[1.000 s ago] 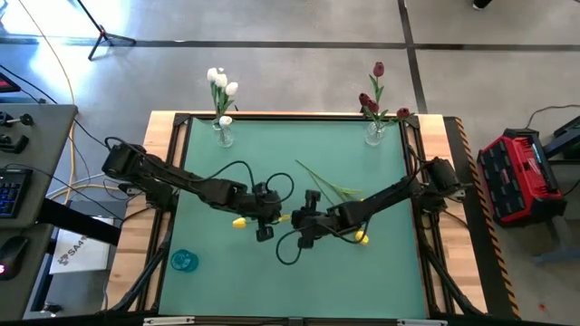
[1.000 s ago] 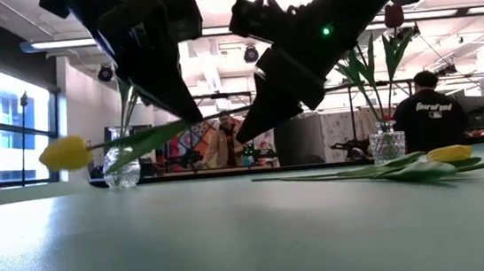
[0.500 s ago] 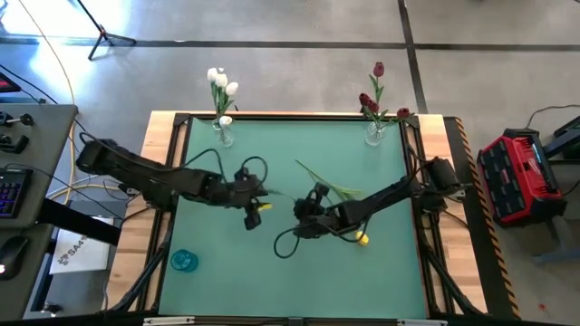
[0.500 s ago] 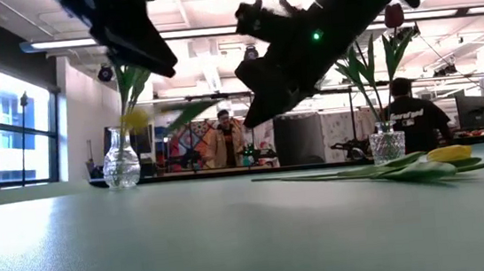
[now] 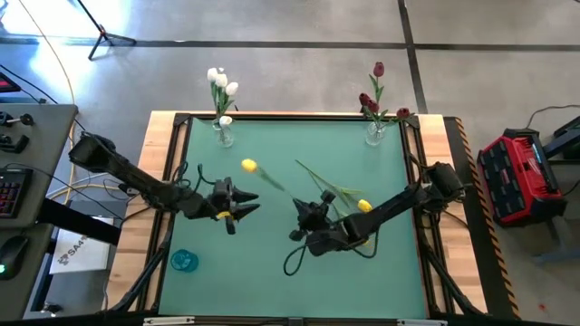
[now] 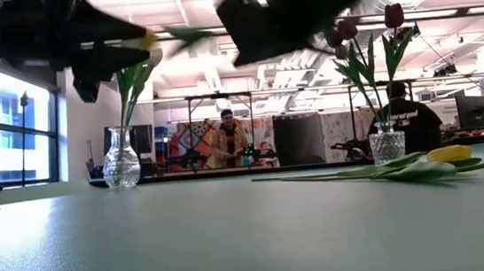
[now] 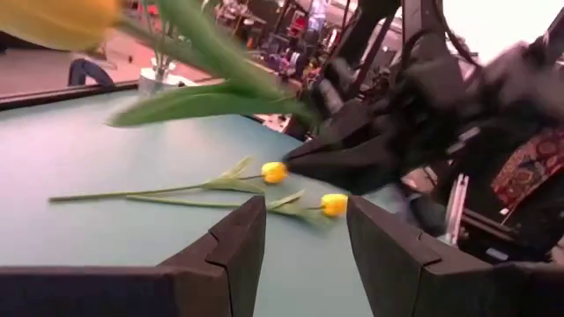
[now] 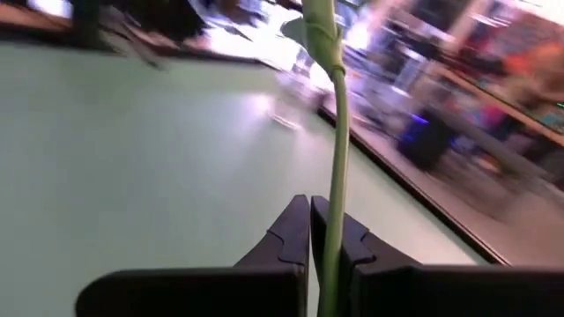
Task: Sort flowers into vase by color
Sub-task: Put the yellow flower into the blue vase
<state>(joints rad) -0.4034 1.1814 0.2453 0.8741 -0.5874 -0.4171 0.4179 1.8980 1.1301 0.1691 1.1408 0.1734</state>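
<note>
My left gripper (image 5: 243, 209) has let go, open; my right gripper (image 5: 306, 217) now pinches the yellow tulip (image 5: 248, 166) mid-table, handover done.

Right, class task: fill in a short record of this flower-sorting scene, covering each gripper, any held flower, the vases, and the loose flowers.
left gripper: open, holding nothing, over the table's left half
right gripper: shut on the stem of the held yellow tulip, lifted above mid-table
white tulips: in the left glass vase at the back edge
dark red tulips: in the right glass vase at the back edge
loose yellow tulips: two lying on the table, right of centre
blue glass: front left corner
</note>
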